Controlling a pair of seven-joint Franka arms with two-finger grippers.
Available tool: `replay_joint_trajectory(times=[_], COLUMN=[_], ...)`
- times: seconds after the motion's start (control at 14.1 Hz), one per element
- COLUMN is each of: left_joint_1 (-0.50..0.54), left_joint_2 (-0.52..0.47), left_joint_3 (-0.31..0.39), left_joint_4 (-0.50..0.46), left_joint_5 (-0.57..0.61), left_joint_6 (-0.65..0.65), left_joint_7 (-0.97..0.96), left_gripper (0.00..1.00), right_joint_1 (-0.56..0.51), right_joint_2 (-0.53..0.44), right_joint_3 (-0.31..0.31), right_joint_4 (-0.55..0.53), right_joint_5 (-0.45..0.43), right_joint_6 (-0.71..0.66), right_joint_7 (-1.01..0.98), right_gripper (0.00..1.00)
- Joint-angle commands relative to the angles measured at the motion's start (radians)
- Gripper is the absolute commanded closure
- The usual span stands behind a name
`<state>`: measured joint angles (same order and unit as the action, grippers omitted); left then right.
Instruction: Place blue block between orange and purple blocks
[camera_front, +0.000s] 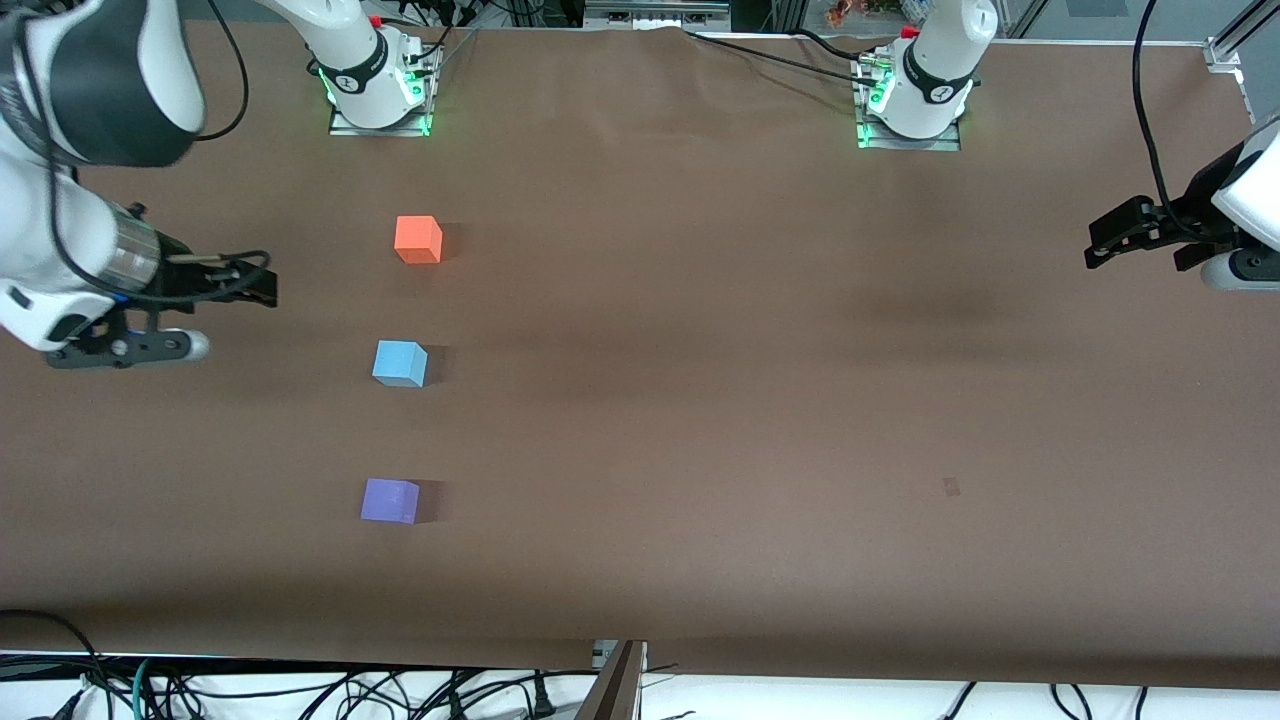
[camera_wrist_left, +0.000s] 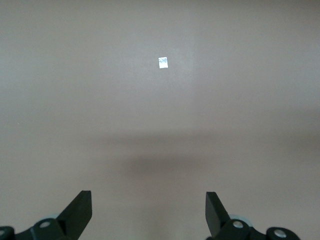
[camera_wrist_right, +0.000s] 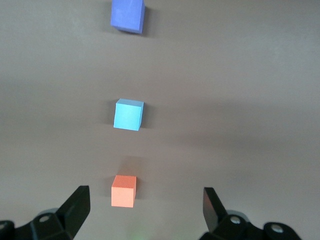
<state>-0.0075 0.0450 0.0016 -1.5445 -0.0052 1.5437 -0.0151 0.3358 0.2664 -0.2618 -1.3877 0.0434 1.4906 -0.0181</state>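
On the brown surface (camera_front: 700, 400), the blue block (camera_front: 400, 363) sits between the orange block (camera_front: 418, 239) and purple block (camera_front: 390, 500), both grippers, right gripper (camera_wrist_right: 145, 202) and left gripper (camera_wrist_left: 148, 205), open-fingered and empty; a careless sweep could knock the line askew.

Left pincer (camera_front: 1098, 250) spread; right pincer (camera_front: 268, 290) spread.
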Motion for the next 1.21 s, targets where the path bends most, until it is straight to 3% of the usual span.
replay_joint_trajectory(times=[0.0, 0.14, 0.5, 0.64, 0.78, 1.14], left_joint_1=[-0.003, -0.003, -0.003, -0.003, -0.003, -0.003], left_joint_2=[0.004, 0.004, 0.004, 0.004, 0.004, 0.006], left_joint_3=[0.003, 0.003, 0.003, 0.003, 0.003, 0.003], left_joint_4=[0.021, 0.021, 0.021, 0.021, 0.021, 0.021], left_joint_5=[0.007, 0.007, 0.007, 0.007, 0.007, 0.007], left_joint_6=[-0.016, -0.016, -0.016, -0.016, -0.016, -0.016], left_joint_7=[0.020, 0.018, 0.020, 0.018, 0.018, 0.018], left_gripper=[0.00, 0.00, 0.00, 0.00, 0.00, 0.00], right_joint_1=[-0.049, -0.134, -0.293, -0.305, -0.308, -0.305], right_joint_2=[-0.042, -0.108, -0.220, -0.252, -0.257, -0.231], right_joint_3=[0.085, 0.175, 0.237, 0.243, 0.279, 0.280], right_joint_4=[0.016, -0.008, -0.046, -0.097, -0.106, -0.096], right_joint_5=[-0.026, -0.092, -0.083, -0.080, -0.089, -0.088], right_joint_6=[-0.026, -0.021, -0.024, -0.027, -0.030, -0.038], right_joint_7=[-0.022, -0.025, -0.022, -0.022, -0.020, -0.022], right_gripper=[0.00, 0.00, 0.00, 0.00, 0.00, 0.00])
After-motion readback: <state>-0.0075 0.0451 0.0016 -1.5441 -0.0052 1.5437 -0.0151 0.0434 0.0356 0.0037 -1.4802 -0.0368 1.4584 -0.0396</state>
